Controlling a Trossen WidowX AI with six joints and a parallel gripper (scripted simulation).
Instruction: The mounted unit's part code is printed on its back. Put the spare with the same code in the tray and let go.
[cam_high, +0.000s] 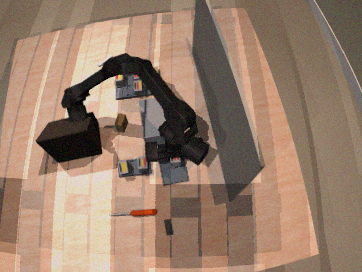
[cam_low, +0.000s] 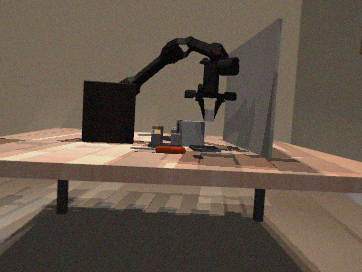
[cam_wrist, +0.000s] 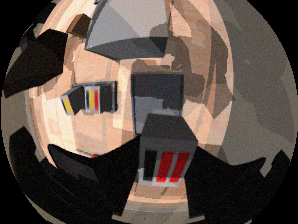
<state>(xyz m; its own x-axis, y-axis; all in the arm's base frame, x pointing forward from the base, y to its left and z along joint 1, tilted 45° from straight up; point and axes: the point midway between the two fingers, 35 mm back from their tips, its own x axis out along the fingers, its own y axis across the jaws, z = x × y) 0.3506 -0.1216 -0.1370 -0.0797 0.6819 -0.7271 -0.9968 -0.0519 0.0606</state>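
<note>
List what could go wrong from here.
1. The gripper holds a spare high above the table; releasing from this height could make it bounce or miss the tray.
2. The grey panel stands close beside the arm, so a sideways swing could strike it.
3. Another spare lies near the drop area, and a descent off line could knock it.
</note>
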